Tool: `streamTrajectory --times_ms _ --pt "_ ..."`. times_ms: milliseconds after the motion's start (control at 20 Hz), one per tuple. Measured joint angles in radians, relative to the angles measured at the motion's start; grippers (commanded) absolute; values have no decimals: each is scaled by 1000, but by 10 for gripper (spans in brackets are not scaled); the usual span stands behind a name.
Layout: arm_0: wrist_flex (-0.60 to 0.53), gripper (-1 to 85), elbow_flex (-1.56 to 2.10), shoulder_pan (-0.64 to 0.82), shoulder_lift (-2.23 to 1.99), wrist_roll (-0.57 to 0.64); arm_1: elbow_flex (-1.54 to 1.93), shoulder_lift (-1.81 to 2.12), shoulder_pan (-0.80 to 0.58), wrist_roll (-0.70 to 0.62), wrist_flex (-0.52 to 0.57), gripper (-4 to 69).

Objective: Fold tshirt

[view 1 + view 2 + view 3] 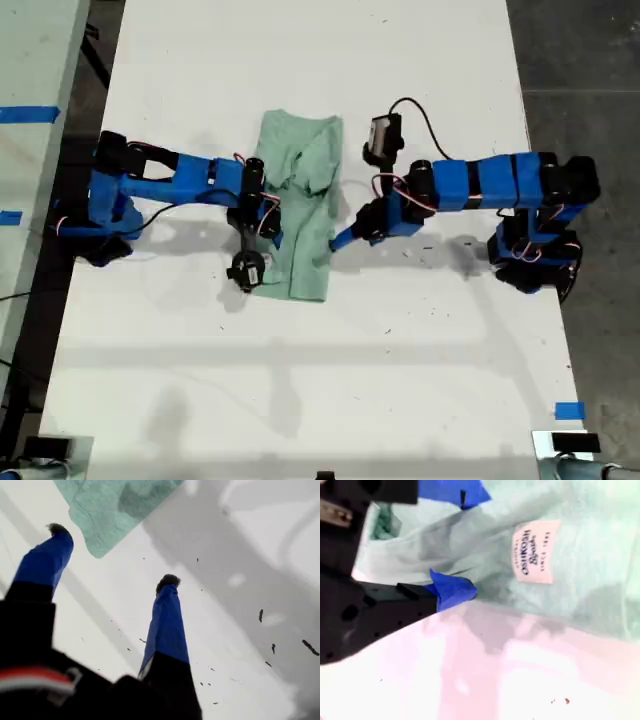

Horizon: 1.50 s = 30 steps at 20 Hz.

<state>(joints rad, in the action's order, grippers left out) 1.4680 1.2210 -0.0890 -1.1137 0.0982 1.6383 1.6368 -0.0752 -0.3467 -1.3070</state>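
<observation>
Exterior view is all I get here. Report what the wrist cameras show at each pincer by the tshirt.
Observer: The first pincer is open with nothing between its fingers. A corner of the tshirt lies just ahead of it on the table.
Operator: Now the other one.
Observer: The second pincer has one blue fingertip at the cloth's edge and cloth lying between its tips. I cannot tell whether it grips.
Operator: Give me a landmark on the cloth.
Observer: A small white label with printed lettering shows close to that pincer.
</observation>
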Motion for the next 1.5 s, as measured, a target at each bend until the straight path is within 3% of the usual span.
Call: streamTrajectory --times_ms 150,300,600,850,1150,1500 --pt "213 290 -31 -6 -210 5 0 0 2 0 0 314" --pt "299 291 89 -6 -443 0 6 31 3 5 -3 315" --pt "137 265 732 -6 -1032 -141 206 290 3 44 -34 309" --pt "94 259 1003 -49 -1321 -236 453 630 -5 98 -80 301" --pt "71 251 1045 -49 -1371 -242 520 749 -14 127 -95 296" --pt "-40 277 644 -71 -864 -89 129 216 20 75 -43 300"
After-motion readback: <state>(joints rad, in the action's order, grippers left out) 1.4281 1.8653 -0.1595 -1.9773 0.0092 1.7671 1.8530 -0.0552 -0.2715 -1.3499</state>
